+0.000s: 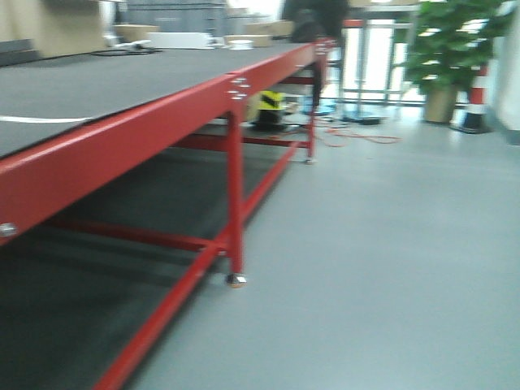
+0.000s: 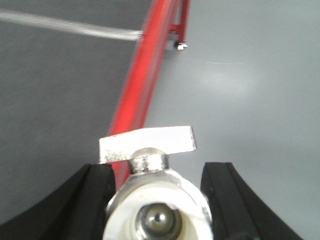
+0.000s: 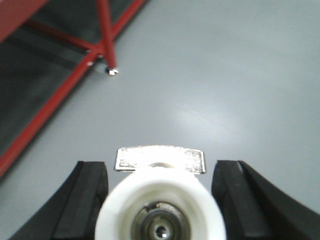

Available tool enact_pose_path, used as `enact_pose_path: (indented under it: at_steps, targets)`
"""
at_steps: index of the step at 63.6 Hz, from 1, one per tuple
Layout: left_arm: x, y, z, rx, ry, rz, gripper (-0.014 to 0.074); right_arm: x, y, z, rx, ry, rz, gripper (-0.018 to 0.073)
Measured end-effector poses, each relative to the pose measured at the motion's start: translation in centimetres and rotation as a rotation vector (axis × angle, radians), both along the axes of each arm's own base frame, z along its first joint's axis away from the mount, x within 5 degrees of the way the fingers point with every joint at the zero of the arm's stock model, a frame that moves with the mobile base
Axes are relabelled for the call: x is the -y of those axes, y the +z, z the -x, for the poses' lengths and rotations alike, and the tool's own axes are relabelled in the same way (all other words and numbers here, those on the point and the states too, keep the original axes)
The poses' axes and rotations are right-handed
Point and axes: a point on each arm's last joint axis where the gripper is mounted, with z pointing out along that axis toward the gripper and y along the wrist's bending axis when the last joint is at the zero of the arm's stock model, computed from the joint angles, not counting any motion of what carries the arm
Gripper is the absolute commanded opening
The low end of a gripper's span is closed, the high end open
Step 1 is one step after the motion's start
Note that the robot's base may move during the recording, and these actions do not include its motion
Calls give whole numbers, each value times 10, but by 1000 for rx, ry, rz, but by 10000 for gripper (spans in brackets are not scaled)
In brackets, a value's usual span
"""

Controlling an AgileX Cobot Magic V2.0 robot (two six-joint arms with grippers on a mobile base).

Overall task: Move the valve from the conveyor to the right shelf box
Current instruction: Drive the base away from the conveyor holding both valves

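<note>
**Left gripper** (image 2: 159, 170): clamped on a valve (image 2: 157, 202), with the black fingers (image 2: 95, 192) set against either side of its silvery body. The flat lever (image 2: 147, 144) lies crosswise above the body, clear of both fingers. The valve hangs in the air just over the red rail (image 2: 140, 85) edging the conveyor (image 1: 122, 81). The grey belt lies to its left and the floor (image 1: 390, 244) to its right.

**Right gripper** (image 3: 160, 167): closed in the same way on a second valve (image 3: 160, 210), white ring facing the camera. This one is well off the conveyor, above bare floor, with a red frame leg (image 3: 107, 50) far to the left.

**Destination:** no shelf box can be made out in any view, only cardboard boxes at the far end of the conveyor. The front view is blurred.

**Handling, as judged:**
- The valve looks like solid metal, so it is probably stiff and heavy for its size.
- The polished surface is likely to be slippery.
- The sound grip is across the stout body below the lever, as held now.
- The lever may swivel and should not carry the load.
- The white ring looks softer and could mark under hard squeezing.
- An off-centre hold risks the valve twisting in the grip during transfer.
</note>
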Motion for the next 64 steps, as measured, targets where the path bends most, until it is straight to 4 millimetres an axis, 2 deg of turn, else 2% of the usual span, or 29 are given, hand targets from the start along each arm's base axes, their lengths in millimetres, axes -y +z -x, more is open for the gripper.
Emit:
enact_pose_path:
  at_steps: [64]
  targets:
    - [0,0,0,0,-1,2,-111,0,0,0,0,0,0,-155]
